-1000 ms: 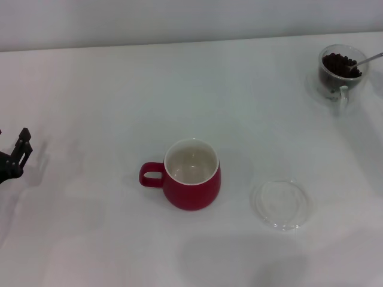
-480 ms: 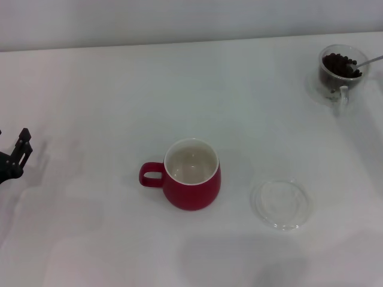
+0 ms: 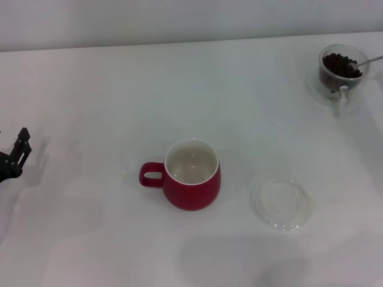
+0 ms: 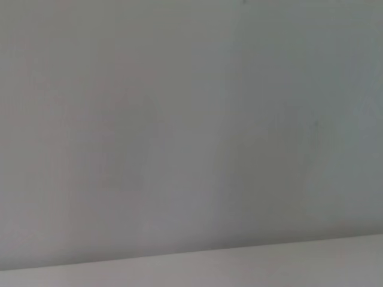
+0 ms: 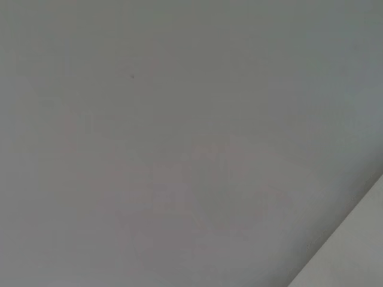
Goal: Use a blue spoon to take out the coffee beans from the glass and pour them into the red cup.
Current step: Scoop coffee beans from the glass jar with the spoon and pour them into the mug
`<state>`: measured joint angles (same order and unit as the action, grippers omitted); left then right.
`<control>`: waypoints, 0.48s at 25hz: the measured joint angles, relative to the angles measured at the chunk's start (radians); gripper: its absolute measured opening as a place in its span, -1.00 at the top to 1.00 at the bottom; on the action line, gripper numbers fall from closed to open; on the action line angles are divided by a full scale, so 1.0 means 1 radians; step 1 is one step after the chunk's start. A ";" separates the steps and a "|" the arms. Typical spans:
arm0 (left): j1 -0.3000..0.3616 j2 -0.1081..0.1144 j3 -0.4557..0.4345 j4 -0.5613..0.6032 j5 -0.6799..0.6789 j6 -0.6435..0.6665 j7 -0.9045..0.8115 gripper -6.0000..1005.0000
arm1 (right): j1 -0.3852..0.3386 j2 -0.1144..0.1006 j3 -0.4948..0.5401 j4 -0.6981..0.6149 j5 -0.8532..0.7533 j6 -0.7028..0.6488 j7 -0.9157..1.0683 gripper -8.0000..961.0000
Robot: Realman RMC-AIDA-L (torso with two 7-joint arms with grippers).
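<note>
Slim blue spoon [image 3: 366, 61], silver neck showing, is sitting bowl-down in the small clear glass [image 3: 339, 76] w/ side handle at approx 2 o'clock on the white worktop [image 3: 108, 89]; handle is slanting out toward 2–3 o'clock, past the frame edge. Dark coffee beans [image 3: 340, 64] are heaping inside. Squat red cup [image 3: 190, 174], white inside, empty, is sitting centre, well apart. Left claw [image 3: 17, 156] is idling at 9 o'clock, holding nothing, opening unclear. Right claw isn't showing; judging by side, it's prob nearer.

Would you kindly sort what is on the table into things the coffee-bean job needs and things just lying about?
Needed:
the glass
the coffee beans in it
the blue spoon resting in the glass
the red cup

Lying about:
the shallow clear glass dish
</note>
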<state>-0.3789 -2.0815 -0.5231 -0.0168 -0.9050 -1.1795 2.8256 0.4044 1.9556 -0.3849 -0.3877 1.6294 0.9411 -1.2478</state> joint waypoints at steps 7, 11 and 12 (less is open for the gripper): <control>-0.002 0.000 0.000 0.000 0.000 0.000 0.000 -0.18 | 0.001 -0.013 0.000 0.042 0.032 -0.017 0.004 0.65; -0.002 0.000 0.000 0.000 0.000 0.000 0.000 -0.18 | 0.000 -0.017 0.000 0.050 0.046 -0.016 0.011 0.65; -0.002 0.000 0.000 0.000 0.000 0.000 0.000 -0.18 | 0.000 -0.017 0.000 0.051 0.047 -0.015 0.015 0.65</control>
<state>-0.3805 -2.0815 -0.5231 -0.0168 -0.9050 -1.1795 2.8256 0.4044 1.9389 -0.3849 -0.3372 1.6768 0.9264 -1.2329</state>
